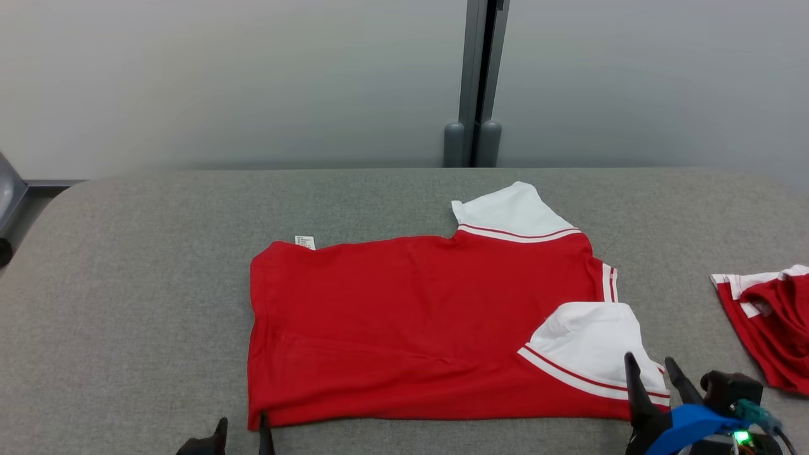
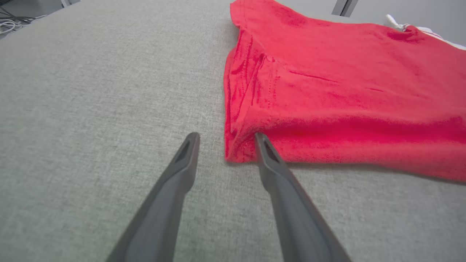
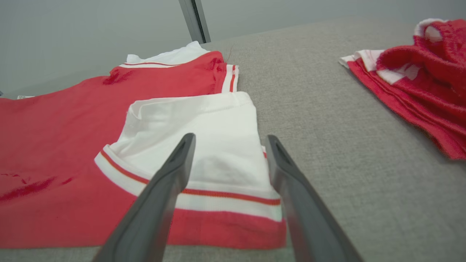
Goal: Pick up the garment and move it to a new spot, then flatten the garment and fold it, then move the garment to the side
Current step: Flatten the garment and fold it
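A red garment with white sleeves lies flat on the grey table, one white sleeve folded onto its near right corner. My left gripper is open at the garment's near left corner, its fingertips straddling that corner just above the cloth. My right gripper is open too, hovering over the folded white sleeve at the near right corner. Neither holds anything.
A second red and white garment lies crumpled at the table's right edge, also in the right wrist view. A grey post stands behind the table against the pale wall. Bare grey surface stretches to the left.
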`<state>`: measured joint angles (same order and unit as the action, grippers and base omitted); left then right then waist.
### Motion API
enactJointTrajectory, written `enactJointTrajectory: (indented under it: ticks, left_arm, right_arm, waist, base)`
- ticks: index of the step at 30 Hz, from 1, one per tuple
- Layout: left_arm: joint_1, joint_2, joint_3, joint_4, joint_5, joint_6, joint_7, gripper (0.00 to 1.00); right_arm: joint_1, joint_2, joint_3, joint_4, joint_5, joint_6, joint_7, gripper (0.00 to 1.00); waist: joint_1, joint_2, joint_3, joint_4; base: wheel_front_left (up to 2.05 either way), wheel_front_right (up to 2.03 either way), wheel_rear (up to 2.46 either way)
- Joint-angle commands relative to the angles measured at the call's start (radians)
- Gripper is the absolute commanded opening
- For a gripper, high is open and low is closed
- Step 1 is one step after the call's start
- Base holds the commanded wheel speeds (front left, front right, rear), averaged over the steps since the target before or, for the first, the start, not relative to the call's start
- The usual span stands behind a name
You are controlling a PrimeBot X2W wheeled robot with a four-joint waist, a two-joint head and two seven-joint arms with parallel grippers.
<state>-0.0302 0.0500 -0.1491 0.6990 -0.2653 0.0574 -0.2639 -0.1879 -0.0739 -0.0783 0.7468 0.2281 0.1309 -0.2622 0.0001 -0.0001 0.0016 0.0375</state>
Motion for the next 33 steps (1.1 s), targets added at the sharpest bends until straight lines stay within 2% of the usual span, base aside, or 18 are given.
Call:
enactJointTrajectory:
  ticks: [1,6,10,18,23,28,33]
  left_arm:
    - [-0.023,0.001,-0.005,-0.012,0.0,0.006,0.0,1.0]
    - [-0.076,0.001,-0.002,-0.094,0.018,0.02,0.0,1.0]
    - [-0.197,0.007,0.007,-0.08,0.049,0.027,0.0,1.0]
    - [-0.487,0.039,0.001,0.119,0.064,0.018,0.033,1.0]
    - [-0.628,0.073,0.013,0.223,0.062,0.032,0.069,1.0]
    - [-0.708,0.094,0.021,0.305,0.052,0.033,0.094,1.0]
    - [-0.739,0.089,0.029,0.371,0.026,0.016,0.097,1.0]
  right_arm:
    - [-0.015,-0.008,-0.005,-0.011,-0.01,0.0,-0.003,1.0]
    - [-0.076,-0.011,-0.023,-0.062,-0.028,0.0,-0.003,1.0]
    - [-0.153,-0.022,-0.009,-0.079,-0.037,0.0,-0.003,1.0]
    - [-0.307,-0.04,0.074,-0.07,-0.022,0.0,-0.003,1.0]
    - [-0.375,-0.06,0.118,-0.073,0.002,0.0,-0.003,1.0]
    - [-0.407,-0.075,0.147,-0.08,0.029,0.0,-0.003,1.0]
    - [-0.416,-0.08,0.16,-0.08,0.047,0.0,-0.003,1.0]
  waist:
    - [-0.0001,0.0001,0.004,0.001]
    - [-0.0001,0.0001,0.06,-0.001]
    - [-0.0001,0.0001,0.125,-0.006]
    - [-0.0001,0.0001,0.239,-0.04]
    - [-0.0001,0.0001,0.296,-0.057]
    - [-0.0001,0.0001,0.329,-0.068]
    - [-0.0001,0.0001,0.349,-0.071]
  base:
    - [0.0,0.0,0.0]
    - [0.0,0.0,0.0]
    - [0.0,0.0,0.0]
    - [0.0,0.0,0.0]
    - [0.0,0.0,0.0]
    - [0.0,0.0,0.0]
    - [0.0,0.0,0.0]
